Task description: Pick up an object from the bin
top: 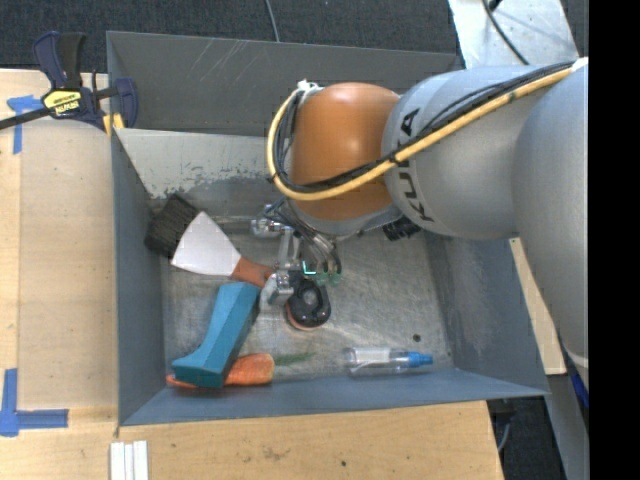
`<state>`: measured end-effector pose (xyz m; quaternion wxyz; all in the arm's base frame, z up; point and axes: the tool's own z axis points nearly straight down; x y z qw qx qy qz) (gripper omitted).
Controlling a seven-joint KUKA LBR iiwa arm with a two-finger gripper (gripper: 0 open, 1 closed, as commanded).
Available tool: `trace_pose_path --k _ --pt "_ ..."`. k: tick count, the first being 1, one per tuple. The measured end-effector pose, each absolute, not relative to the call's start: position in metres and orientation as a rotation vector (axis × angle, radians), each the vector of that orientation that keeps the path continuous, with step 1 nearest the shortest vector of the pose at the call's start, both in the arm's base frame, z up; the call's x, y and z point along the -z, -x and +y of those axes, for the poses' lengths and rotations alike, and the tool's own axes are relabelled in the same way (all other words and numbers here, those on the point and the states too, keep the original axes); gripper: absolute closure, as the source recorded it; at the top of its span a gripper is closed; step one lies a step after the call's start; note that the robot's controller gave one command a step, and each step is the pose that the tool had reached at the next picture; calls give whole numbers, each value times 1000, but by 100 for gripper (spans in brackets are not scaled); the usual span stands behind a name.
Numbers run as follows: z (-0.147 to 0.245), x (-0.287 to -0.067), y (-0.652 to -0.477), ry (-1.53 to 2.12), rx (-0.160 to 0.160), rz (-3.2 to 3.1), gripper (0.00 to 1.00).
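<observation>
Hovering my gripper (296, 280) over small round black disc with reddish rim (308, 310), right beneath tip; grip state I cannot tell.

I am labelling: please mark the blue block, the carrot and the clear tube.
blue block (226, 328), camera view, its middle.
carrot (252, 370), camera view, orange body.
clear tube (378, 360), camera view, clear barrel.
</observation>
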<state>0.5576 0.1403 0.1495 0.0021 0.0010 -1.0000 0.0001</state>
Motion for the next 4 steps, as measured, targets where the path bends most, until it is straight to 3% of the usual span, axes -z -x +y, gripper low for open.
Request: trace_pose_path --k 1,2,3,4 --pt "140 -153 -560 -1 2 -3144 0" --pt "130 -78 -591 -58 5 -3145 100" --pt "130 -78 -591 -57 5 -3145 100" --pt "156 -236 -567 -323 2 -3133 100"
